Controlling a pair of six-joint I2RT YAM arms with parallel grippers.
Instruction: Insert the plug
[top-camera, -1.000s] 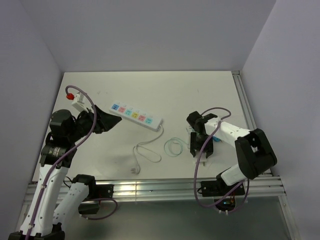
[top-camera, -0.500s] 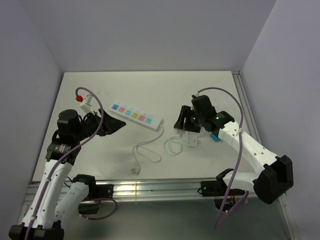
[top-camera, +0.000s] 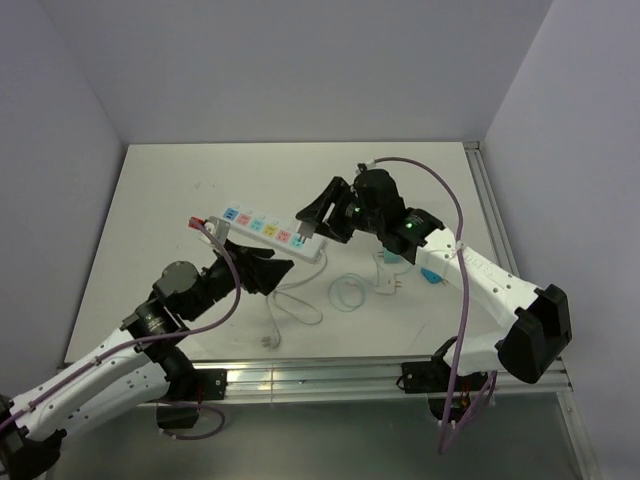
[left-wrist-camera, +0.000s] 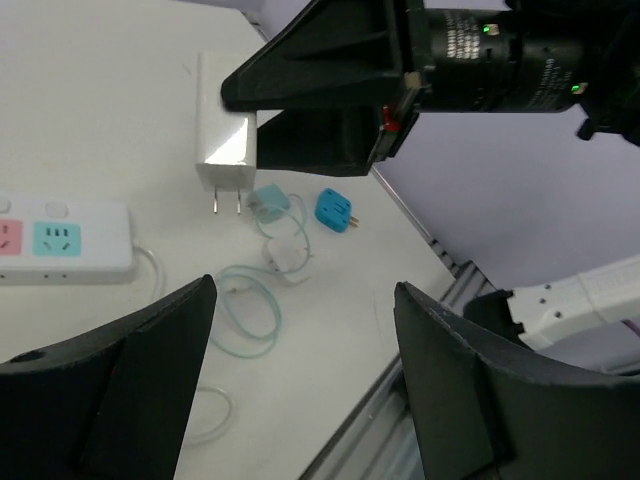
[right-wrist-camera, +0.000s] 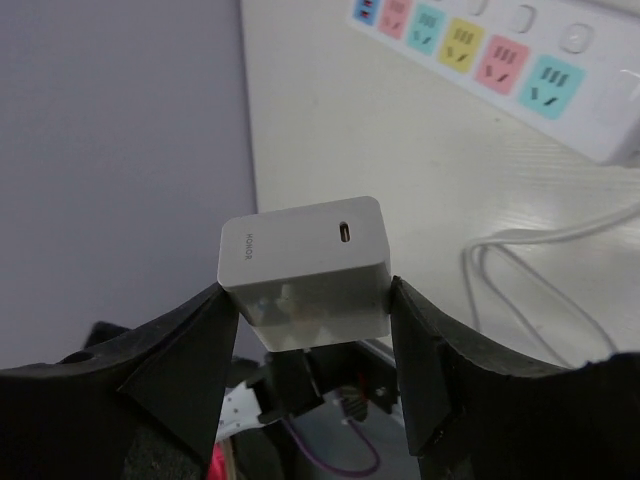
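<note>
On white table (top-camera: 400, 180), right arm (top-camera: 480, 275) swinging in from 4 o'clock pickup spot toward centre. Power strip (top-camera: 262, 228) lying from 10 to 4 o'clock. Left gripper (left-wrist-camera: 300, 340), fingers spread, empty, coming from 9 o'clock to strip's 6 o'clock side. Right gripper (right-wrist-camera: 305, 300) pinching white charger plug (left-wrist-camera: 225, 140), prongs down, hanging near strip's 4 o'clock end, not yet seated. Pickup looking done; socket alignment coming next. Teal cable coil (left-wrist-camera: 245, 310) and blue adapter (left-wrist-camera: 335, 210) lying at 4 o'clock.

There was one power strip (top-camera: 262, 228) with six coloured sockets, and two white charger plugs (right-wrist-camera: 305, 265). On the surface (top-camera: 400, 180) lay one blue adapter (left-wrist-camera: 333, 210), one teal adapter (left-wrist-camera: 267, 205) and one coiled pale-green cable (left-wrist-camera: 247, 312).
</note>
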